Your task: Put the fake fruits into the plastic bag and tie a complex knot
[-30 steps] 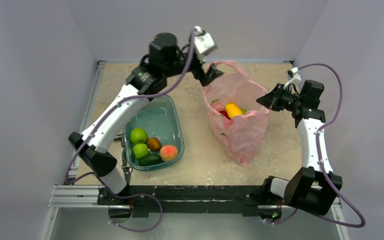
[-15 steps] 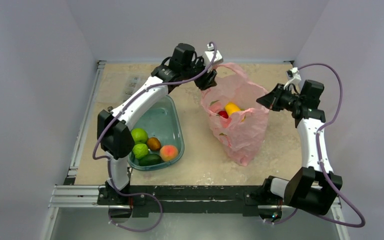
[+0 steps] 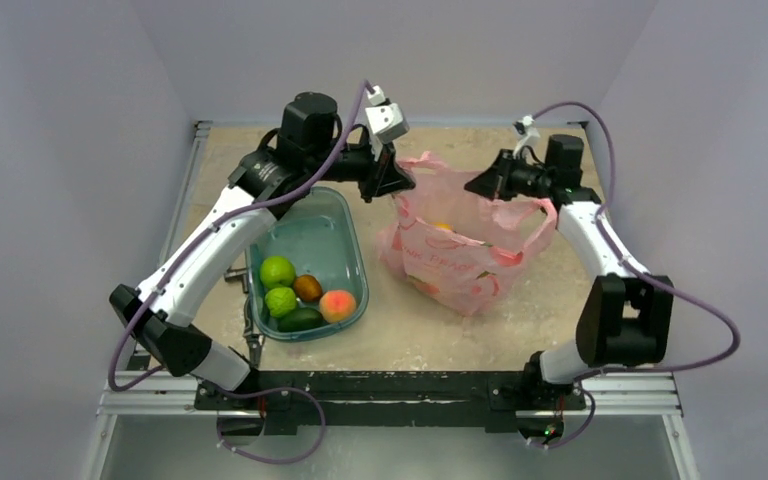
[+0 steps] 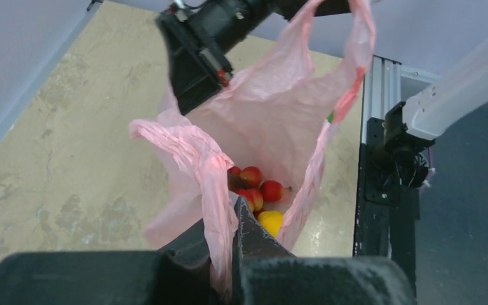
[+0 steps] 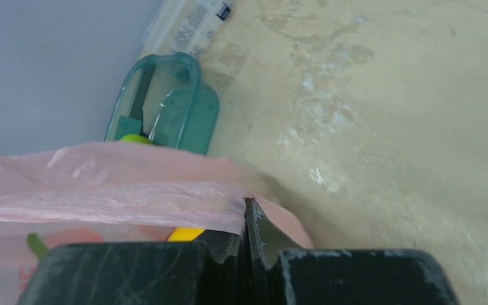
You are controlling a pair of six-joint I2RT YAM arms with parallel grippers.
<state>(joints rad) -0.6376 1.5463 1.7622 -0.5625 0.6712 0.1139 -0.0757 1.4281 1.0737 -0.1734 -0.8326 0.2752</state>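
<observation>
The pink plastic bag [image 3: 455, 265] sits at mid-table, its mouth stretched wide between both grippers. My left gripper [image 3: 397, 185] is shut on the bag's left handle [image 4: 216, 184]. My right gripper [image 3: 472, 187] is shut on the bag's back rim. Red fake fruits [image 4: 254, 178] and a yellow one [image 4: 270, 221] lie at the bottom of the bag. The two handles are apart and no knot is in view.
A teal clear tub [image 3: 310, 235] stands left of the bag, holding two green fruits [image 3: 277, 271], a brown one [image 3: 307, 288], a peach [image 3: 337, 304] and a dark green one [image 3: 301, 320]. Walls close in the back and both sides.
My left gripper has closed on the left handle and pulled it left. The right arm has swung inward and back with the bag's back rim. The bag now sits lower and wider.
</observation>
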